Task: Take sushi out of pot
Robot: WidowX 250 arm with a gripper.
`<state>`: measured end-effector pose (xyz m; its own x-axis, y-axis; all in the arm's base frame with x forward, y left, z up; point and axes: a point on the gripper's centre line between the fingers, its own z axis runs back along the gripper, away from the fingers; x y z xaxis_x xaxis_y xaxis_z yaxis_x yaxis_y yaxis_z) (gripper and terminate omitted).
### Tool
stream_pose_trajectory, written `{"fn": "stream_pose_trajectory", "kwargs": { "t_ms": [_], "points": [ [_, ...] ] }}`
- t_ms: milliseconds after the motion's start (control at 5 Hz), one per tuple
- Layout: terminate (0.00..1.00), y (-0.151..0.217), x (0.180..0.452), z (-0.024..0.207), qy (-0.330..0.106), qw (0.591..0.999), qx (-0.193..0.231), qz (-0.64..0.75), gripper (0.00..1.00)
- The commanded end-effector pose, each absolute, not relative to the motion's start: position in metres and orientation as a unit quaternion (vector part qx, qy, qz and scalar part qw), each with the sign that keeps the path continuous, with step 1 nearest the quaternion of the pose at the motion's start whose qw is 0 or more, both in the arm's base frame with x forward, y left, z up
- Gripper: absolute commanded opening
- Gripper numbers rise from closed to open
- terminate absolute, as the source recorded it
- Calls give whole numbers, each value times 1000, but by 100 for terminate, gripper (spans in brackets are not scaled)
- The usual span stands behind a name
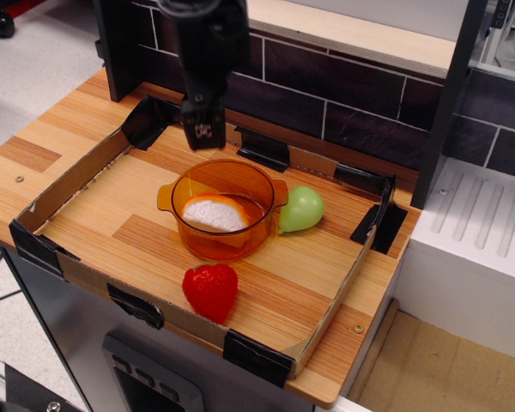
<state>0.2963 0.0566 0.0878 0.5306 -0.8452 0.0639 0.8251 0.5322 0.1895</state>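
Centrally on the counter (60, 129), inside the cardboard tray (86, 172), sits the pot (224, 209), sushi (214, 214) lying in it, so nothing is removed yet. Gripper (202, 130) hangs above the pot's back rim toward the counter's rear edge, carrying nothing; finger spread cannot be told. Green fruit (302, 209) touches the pot's right side; strawberry (211, 290) sits near the front edge. Descent, grasp and lift-out remain.

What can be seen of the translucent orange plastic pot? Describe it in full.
The round translucent orange plastic pot stands upright and lidless on the wooden floor of the cardboard-walled tray. It has two small flat handles, one at its left rim and one at its right. Inside lies the white oval sushi piece with an orange strip. A pale green rounded toy fruit sits close against its right side. The black gripper hangs above its far rim, not touching.
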Motion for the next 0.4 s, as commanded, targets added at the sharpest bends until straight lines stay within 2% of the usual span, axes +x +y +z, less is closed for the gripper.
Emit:
{"fn": "stream_pose_trajectory", "kwargs": {
  "t_ms": [0, 200],
  "points": [
    [0, 45, 279, 75, -88, 806, 66, -582, 100],
    [0, 41, 275, 66, -72, 795, 51, -600, 100]
  ]
}}
